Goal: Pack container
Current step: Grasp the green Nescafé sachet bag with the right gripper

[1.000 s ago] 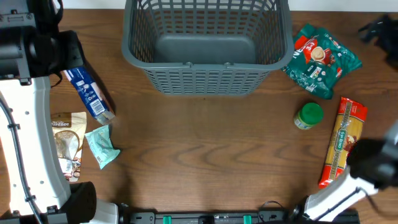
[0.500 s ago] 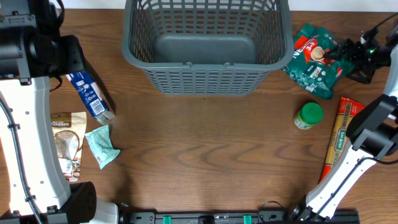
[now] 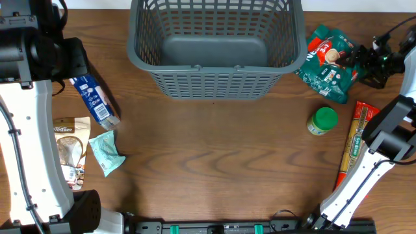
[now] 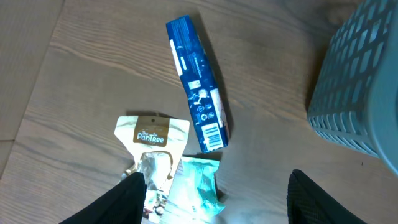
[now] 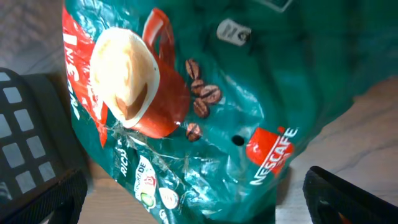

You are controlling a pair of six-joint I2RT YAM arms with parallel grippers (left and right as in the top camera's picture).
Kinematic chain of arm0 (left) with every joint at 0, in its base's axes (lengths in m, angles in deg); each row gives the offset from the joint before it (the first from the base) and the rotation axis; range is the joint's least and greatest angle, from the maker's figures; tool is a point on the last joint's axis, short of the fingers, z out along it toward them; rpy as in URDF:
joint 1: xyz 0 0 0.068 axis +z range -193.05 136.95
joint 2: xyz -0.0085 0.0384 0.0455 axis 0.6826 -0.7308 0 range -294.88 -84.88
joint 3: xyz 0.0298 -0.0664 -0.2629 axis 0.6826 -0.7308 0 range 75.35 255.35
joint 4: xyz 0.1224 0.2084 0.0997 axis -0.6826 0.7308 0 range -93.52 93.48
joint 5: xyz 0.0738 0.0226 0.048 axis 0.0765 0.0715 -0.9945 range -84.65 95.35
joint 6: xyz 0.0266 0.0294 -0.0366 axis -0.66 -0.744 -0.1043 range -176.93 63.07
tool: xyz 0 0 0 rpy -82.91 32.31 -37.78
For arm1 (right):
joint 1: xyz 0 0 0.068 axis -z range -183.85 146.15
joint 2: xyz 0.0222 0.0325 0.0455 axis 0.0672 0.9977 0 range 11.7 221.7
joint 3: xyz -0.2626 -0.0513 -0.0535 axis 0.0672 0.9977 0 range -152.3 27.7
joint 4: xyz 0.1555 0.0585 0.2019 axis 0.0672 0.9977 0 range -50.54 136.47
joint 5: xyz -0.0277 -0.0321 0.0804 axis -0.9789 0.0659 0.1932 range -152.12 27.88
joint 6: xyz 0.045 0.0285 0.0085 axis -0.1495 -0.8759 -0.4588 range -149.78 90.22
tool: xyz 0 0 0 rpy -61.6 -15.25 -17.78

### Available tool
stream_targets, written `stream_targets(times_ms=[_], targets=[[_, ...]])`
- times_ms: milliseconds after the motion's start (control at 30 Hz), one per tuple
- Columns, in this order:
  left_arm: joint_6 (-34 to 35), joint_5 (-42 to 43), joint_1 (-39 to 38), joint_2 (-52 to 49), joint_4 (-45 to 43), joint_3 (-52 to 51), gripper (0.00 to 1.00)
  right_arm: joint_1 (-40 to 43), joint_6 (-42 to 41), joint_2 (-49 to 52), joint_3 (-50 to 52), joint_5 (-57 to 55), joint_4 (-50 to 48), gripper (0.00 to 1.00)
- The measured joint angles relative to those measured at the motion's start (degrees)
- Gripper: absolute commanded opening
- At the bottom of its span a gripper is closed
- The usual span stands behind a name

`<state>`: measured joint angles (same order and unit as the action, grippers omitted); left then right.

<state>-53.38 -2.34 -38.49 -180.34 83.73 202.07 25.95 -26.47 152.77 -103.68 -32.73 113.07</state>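
The container [image 3: 214,81] sits at the middle of the table's far edge. Just beside its right corner lies a green bag [image 5: 186,106] printed NESCAFÉ. The right gripper [image 5: 194,186] hangs over the bag, jaws spread wide, gripping nothing. Near the left edge, the left gripper [image 4: 217,199], partly open and empty, hovers above a PanTree pouch [image 4: 152,146] and a barcoded blue carton [image 4: 198,93].

Blue packet [image 3: 95,99], tan pouch [image 3: 70,146], teal sachet [image 3: 106,153] together; well apart, coffee bag [image 3: 333,65], green-lidded jar [image 3: 323,121], pasta pack [image 3: 357,148].
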Motion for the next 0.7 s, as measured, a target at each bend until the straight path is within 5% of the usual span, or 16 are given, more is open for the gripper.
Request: stream_targets(times_ms=[700], targets=[[-0.37,0.04,0.00,0.00,0.87,0.00,0.58,0.79,1.73,7.32,-0.37,6.08,-4.09,0.99]])
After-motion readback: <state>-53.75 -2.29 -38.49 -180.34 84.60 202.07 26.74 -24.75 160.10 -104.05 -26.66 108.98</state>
